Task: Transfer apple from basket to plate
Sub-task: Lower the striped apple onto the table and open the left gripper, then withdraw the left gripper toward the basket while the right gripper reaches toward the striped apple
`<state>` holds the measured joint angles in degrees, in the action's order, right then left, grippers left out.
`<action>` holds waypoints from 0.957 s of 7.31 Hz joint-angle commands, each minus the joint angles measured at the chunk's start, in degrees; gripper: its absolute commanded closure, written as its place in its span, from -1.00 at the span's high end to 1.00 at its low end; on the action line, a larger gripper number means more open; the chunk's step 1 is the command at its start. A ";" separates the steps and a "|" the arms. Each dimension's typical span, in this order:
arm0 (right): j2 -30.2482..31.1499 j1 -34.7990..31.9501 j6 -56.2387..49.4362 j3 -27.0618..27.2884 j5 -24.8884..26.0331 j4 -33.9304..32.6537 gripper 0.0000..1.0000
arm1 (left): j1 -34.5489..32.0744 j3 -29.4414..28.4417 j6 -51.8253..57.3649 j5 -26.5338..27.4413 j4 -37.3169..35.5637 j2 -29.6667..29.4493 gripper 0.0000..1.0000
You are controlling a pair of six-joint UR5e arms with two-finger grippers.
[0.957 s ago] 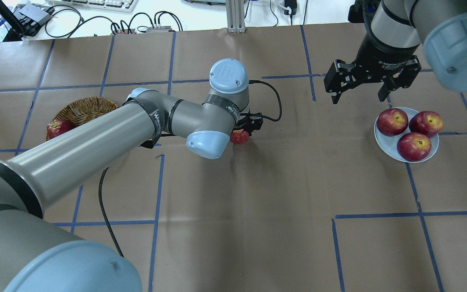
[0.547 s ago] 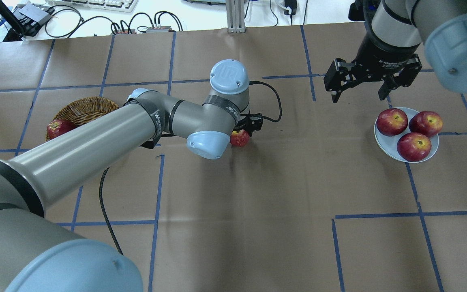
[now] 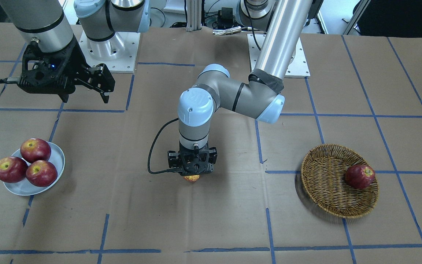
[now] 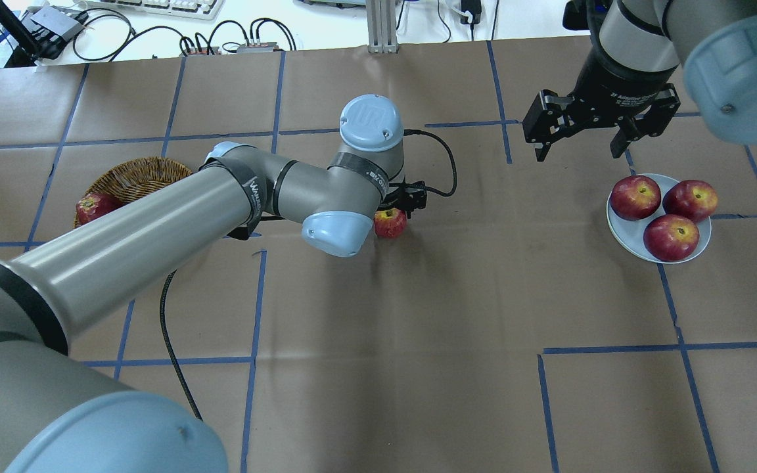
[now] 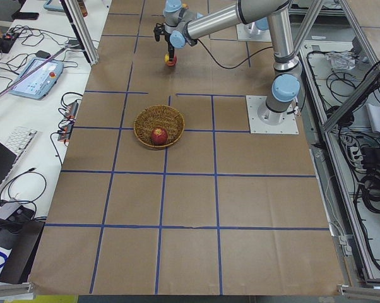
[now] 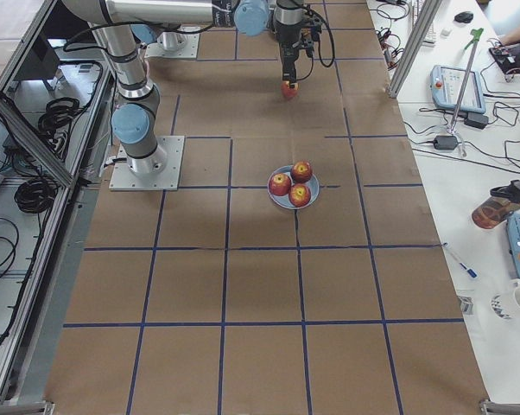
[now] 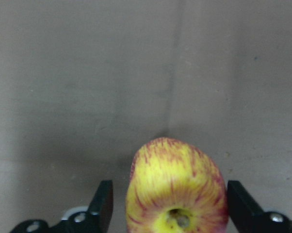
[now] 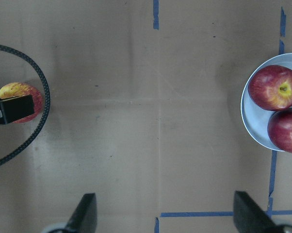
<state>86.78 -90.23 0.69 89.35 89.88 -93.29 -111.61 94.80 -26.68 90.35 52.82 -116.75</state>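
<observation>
The apple [image 7: 177,189], yellow with red streaks, sits stem-up on the brown paper at mid table, between the fingers of my left gripper [image 3: 192,175]. The jaws stand apart on either side of it, with a gap at one finger. It also shows in the overhead view [image 4: 390,222] and the right wrist view [image 8: 20,97]. The wicker basket [image 3: 324,183] holds one dark red apple [image 3: 359,176]. The pale blue plate [image 4: 621,236] holds three dark red apples. My right gripper [image 4: 575,141] is open and empty, hovering beyond the plate.
A black cable [image 4: 447,167] loops from the left wrist over the paper beside the apple. Blue tape lines grid the table. Keyboards and cables lie past the far edge [image 4: 155,6]. The left arm covers part of the basket [image 4: 142,177] in the overhead view.
The apple under my left gripper has turned from its side to stem-up on the paper. My right gripper has drifted slightly, still open.
</observation>
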 commanded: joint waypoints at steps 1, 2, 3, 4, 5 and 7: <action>-3.89 -0.38 0.36 -3.03 -0.14 -0.83 1.00 | 4.53 -2.85 7.91 0.00 14.88 9.22 0.97; -5.03 -0.56 2.01 -3.13 -0.23 -2.49 1.00 | 7.16 -2.86 12.05 -0.08 20.34 13.79 0.97; -6.09 -0.99 3.25 -3.04 -0.32 -3.73 1.00 | 10.24 -2.95 16.96 -0.26 25.00 18.44 0.98; -7.49 -3.09 6.57 -3.04 -0.32 -5.13 1.00 | 14.10 -2.51 20.06 -0.35 32.36 23.45 0.98; -10.03 -6.24 9.99 -3.04 -0.14 -8.54 1.00 | 19.09 -1.64 20.35 -0.52 39.22 27.15 0.98; -16.35 -13.44 18.25 -3.04 0.03 -17.05 1.00 | 20.20 -1.54 28.31 -0.87 39.64 30.16 0.98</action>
<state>74.32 -99.38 14.10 86.31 89.79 -105.12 -92.53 93.22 -3.02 89.77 91.20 -88.91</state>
